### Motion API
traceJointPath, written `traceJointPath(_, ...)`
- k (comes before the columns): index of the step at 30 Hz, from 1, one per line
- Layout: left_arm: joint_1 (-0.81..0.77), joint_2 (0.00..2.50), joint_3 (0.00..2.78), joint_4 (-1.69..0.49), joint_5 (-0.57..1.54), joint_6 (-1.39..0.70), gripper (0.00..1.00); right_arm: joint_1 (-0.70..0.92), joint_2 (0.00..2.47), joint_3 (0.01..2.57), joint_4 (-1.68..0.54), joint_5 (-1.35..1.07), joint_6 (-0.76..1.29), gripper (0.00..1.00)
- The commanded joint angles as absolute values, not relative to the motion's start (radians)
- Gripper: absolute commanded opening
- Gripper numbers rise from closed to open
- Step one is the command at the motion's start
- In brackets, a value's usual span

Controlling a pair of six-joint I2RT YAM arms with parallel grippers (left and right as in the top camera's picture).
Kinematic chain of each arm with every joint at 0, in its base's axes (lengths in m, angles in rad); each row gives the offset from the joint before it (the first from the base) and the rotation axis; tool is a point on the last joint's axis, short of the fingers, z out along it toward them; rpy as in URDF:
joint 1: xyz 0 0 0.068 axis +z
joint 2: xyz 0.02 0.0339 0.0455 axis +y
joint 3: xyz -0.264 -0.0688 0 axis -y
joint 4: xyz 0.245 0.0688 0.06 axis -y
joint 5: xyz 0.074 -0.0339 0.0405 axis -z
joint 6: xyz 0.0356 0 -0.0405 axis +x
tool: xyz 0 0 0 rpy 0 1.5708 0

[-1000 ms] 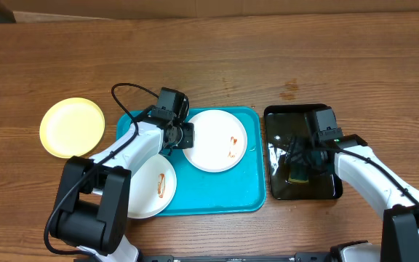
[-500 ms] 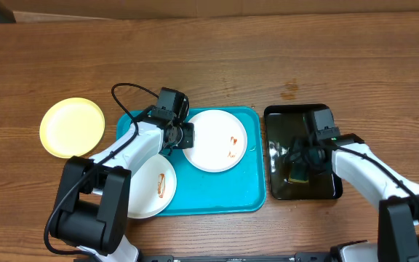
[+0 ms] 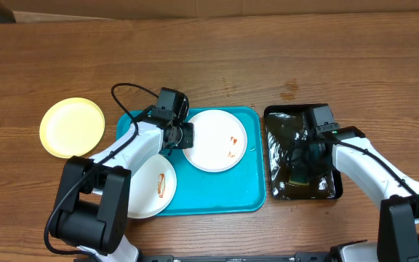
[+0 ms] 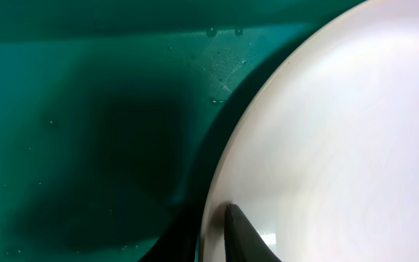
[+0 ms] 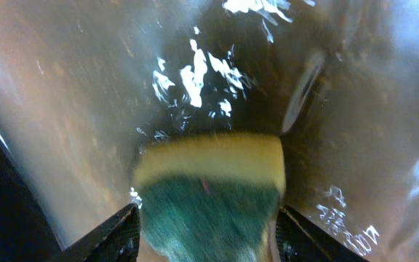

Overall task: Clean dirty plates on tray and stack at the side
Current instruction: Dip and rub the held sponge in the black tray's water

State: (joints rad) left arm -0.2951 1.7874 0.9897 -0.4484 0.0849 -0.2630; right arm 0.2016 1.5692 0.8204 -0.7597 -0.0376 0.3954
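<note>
On the turquoise tray [image 3: 217, 191] lie two white plates. The larger plate [image 3: 215, 140] carries reddish smears on its right side, and my left gripper [image 3: 184, 136] is shut on its left rim. In the left wrist view that rim [image 4: 340, 131] sits between my fingers [image 4: 242, 236] over the tray floor [image 4: 86, 109]. The second smeared plate [image 3: 151, 188] rests at the tray's front left, partly under my left arm. A pale yellow plate [image 3: 72, 127] lies on the bare wood to the left. My right gripper [image 3: 299, 161] [image 5: 208, 233] is closing on a yellow-and-green sponge [image 5: 209, 182].
A glossy black tray [image 3: 326, 191] holding rippling water sits right of the turquoise tray, with the sponge [image 3: 297, 175] in it. A dark cable [image 3: 126, 89] loops behind my left arm. Bare wood stretches across the back of the table.
My right gripper has shifted a little in the black tray with the sponge, and the water there now ripples. The left gripper and all the plates are as before.
</note>
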Motion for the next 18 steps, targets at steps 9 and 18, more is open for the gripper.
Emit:
traceJointPath(9, -0.302, 1.818, 0.977, -0.453, 0.071, -0.262, 0.07, 0.201, 1.575, 0.869, -0.845, -0.061, 0.366, 0.04)
traceJointPath(18, -0.302, 1.818, 0.977, -0.428, 0.071, -0.263, 0.29, 0.201, 1.565, 1.095, -1.090, -0.061, 0.336, 0.04)
